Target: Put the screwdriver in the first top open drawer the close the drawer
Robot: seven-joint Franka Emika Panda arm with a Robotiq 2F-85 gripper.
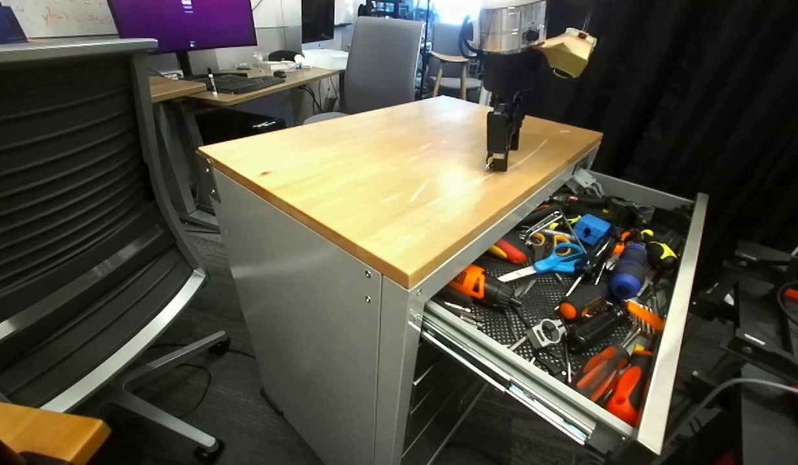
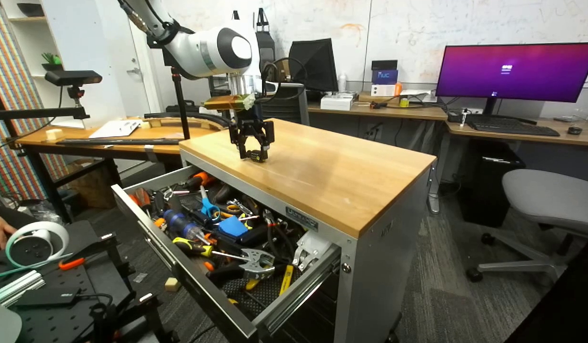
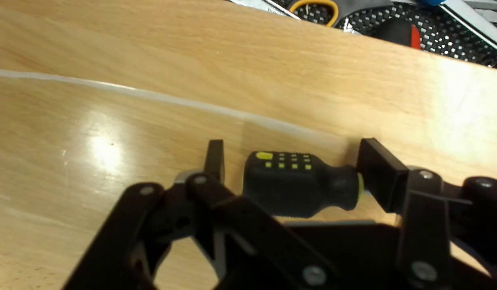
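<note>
The screwdriver (image 3: 288, 185) is stubby and black with yellow marks. It lies on the wooden cabinet top, between the fingers of my gripper (image 3: 295, 166). My gripper is open, with a visible gap between the left finger and the handle's wide end. The right finger is close to the collar end and hides most of the shaft; I cannot tell whether they touch. In both exterior views the gripper (image 1: 500, 160) (image 2: 254, 151) points down at the cabinet top, with the screwdriver (image 2: 256, 156) low between its fingertips. The top drawer (image 1: 683, 310) (image 2: 201, 285) is pulled out and full of tools.
The wooden cabinet top (image 1: 347, 174) ends at an edge above the drawer. Blue scissors (image 1: 560, 259), an orange power tool (image 1: 479, 284) and a blue block (image 2: 233, 226) lie in the drawer. A black cart (image 2: 60, 286) stands in front of the drawer. A chair (image 1: 69, 226) stands beside the cabinet.
</note>
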